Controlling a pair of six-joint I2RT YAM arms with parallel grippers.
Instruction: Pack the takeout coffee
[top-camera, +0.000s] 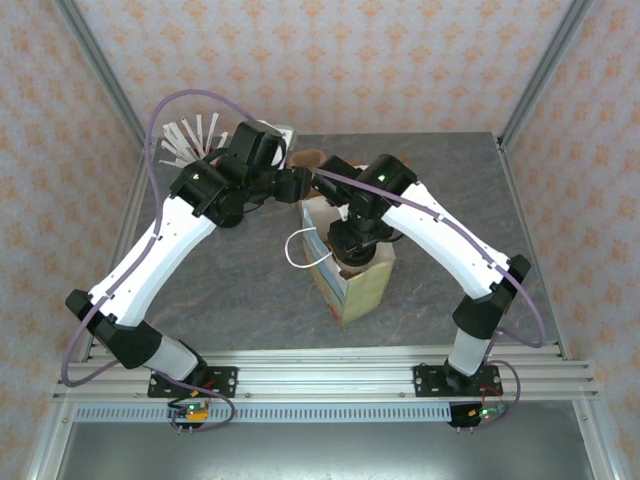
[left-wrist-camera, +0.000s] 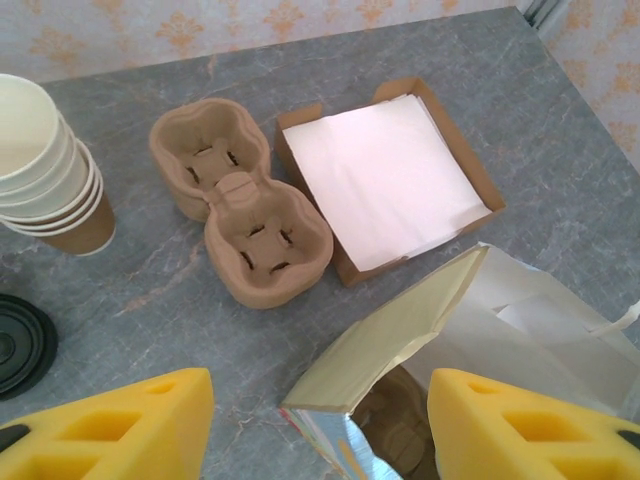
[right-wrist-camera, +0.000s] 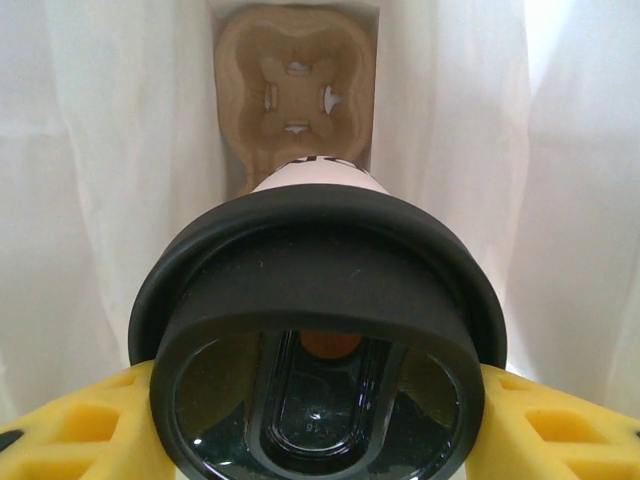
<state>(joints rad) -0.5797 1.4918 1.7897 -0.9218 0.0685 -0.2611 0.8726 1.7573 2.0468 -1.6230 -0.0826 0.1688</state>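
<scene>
The right gripper (right-wrist-camera: 320, 430) clasps the takeout coffee (right-wrist-camera: 315, 300) between its yellow fingers, black lid nearest the wrist, inside the white paper bag (right-wrist-camera: 110, 180). A pulp cup carrier (right-wrist-camera: 296, 90) lies beyond the cup at the bag's bottom. The left gripper (left-wrist-camera: 320, 420) hangs with jaws wide apart over the bag's open rim. A second carrier (left-wrist-camera: 240, 200), a napkin box (left-wrist-camera: 462, 150) and stacked cups (left-wrist-camera: 40, 170) sit ahead of it.

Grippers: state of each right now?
Left gripper: open, holding nothing.
Right gripper: closed on the takeout coffee, inside the bag.
</scene>
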